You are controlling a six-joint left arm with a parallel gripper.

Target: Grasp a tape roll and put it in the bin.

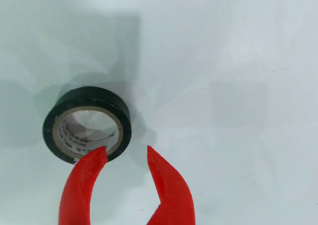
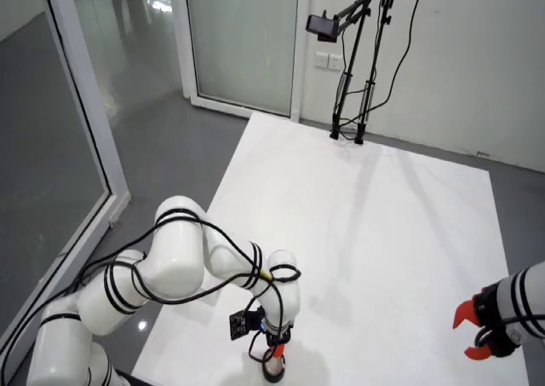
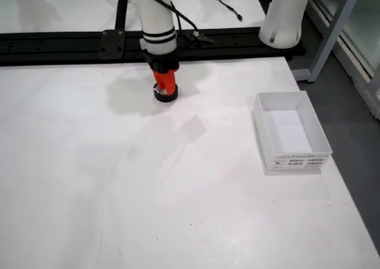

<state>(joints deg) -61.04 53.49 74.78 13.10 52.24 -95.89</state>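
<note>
Under tool (image 1: 126, 154) | tape roll (image 1: 87, 123) offset left, wrist view | left finger (image 1: 84, 180) on rim

Glossy black round tape roll (image 1: 87, 124) with a tan cardboard core; red tool (image 1: 126, 153); plain white surface (image 1: 223, 86); white rectangular bin (image 3: 291, 130).

— What does the tape roll (image 1: 87, 124) look like?
— Black, with a pale cardboard core printed on the inside. It lies flat on the white table, hole upward.
— And relative to the fingers (image 1: 87, 178)?
— In the view that rides on the gripper, the left red fingertip overlaps its near rim; the right one stands just outside, apart.
— The bin (image 3: 291, 130)?
— White, open-topped, well away from them.
</note>
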